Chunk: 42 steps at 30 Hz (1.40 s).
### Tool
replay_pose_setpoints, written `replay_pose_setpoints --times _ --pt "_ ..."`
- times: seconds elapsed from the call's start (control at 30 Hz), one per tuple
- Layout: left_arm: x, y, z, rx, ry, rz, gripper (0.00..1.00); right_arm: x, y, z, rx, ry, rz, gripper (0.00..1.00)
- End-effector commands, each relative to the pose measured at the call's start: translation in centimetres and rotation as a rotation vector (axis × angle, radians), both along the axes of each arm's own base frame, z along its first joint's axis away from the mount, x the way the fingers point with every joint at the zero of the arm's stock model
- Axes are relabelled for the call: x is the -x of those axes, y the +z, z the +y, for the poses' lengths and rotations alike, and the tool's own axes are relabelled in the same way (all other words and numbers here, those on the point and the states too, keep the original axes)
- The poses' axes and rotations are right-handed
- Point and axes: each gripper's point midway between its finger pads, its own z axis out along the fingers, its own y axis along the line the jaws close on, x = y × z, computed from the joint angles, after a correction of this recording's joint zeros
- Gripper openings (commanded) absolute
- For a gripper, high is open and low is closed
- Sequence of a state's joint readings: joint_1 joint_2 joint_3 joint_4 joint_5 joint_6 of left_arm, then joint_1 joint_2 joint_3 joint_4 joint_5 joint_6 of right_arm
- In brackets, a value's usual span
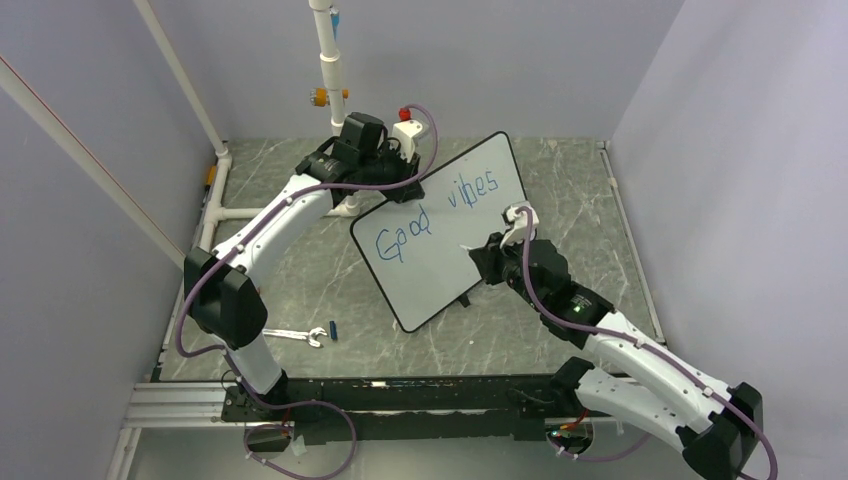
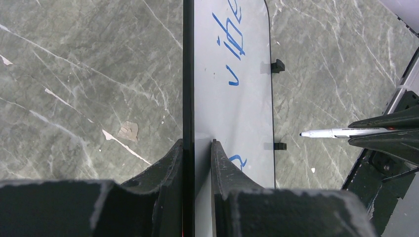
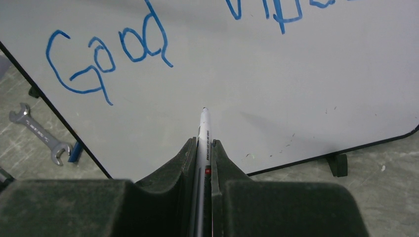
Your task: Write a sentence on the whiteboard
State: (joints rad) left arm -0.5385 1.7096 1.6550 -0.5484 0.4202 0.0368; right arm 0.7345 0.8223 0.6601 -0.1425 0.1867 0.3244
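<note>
Blue marker lettering, the sentence (image 1: 405,238), is read as "Good vibes" across the upper half of the whiteboard (image 1: 440,275). The board is held tilted on small black feet near the middle of the grey marbled table (image 1: 570,180). Its top edge is clenched between the left jaws. From the left wrist only "v ibe" and a fragment of another letter are caught, the rest being cut off or covered by the jaws. In the overhead view that grip is largely hidden behind the wrist of the left arm (image 1: 270,225). A white marker (image 3: 203,129) is grasped in the right jaws, its tip pointed at the blank area beneath the gap between the two words. Whether the tip touches the surface cannot be told. From the right wrist "vibes" is cropped by the top edge. A wrench (image 1: 298,335) lies on the table near the board's near-left corner, and beside it is a small blue item (image 1: 332,330) too small to be identified.
</note>
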Motion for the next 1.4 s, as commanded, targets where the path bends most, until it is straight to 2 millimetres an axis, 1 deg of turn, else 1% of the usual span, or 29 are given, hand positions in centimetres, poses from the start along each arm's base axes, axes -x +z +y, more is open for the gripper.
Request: replay_pose_setpoints --times 0.0,0.17,0.33,0.47,0.6,0.7,0.83,1.0,1.13,1.37 --pt "-1.1 1.4 1.1 -0.039 0.042 -0.117 0.00 -0.3 1.4 -0.2 -0.052 -0.039 -0.085 0.00" --pt "-1.1 1.5 1.0 -0.036 0.042 -0.116 0.00 0.3 0.5 0.4 -0.055 -0.011 -0.088 0.00" --pt "-1.1 1.4 1.1 -0.036 0.043 -0.118 0.00 0.5 0.8 1.8 -0.059 0.020 -0.112 0.00" --pt "-1.2 1.3 1.1 -0.040 0.045 -0.115 0.00 0.7 1.5 3.0 -0.071 0.039 -0.134 0.00" --pt "-1.2 1.1 1.1 -0.043 0.048 -0.111 0.00 1.1 1.7 4.6 -0.074 0.073 -0.144 0.00" --pt "-1.4 1.1 1.2 -0.047 0.059 -0.114 0.00 1.6 1.1 5.9 -0.065 0.093 -0.138 0.00" --pt "-1.5 0.9 1.4 -0.054 0.069 -0.111 0.00 2.8 0.7 7.6 -0.050 0.115 -0.155 0.00" --pt "-1.6 0.9 1.5 -0.060 0.080 -0.111 0.00 3.7 0.3 8.9 -0.018 0.122 -0.173 0.00" --pt "-1.7 0.9 1.6 -0.062 0.086 -0.112 0.00 3.9 -0.1 10.0 0.009 0.130 -0.173 0.00" --pt "-1.7 0.9 1.6 -0.061 0.086 -0.109 0.00 3.4 -0.9 11.2 0.058 0.104 -0.158 0.00"
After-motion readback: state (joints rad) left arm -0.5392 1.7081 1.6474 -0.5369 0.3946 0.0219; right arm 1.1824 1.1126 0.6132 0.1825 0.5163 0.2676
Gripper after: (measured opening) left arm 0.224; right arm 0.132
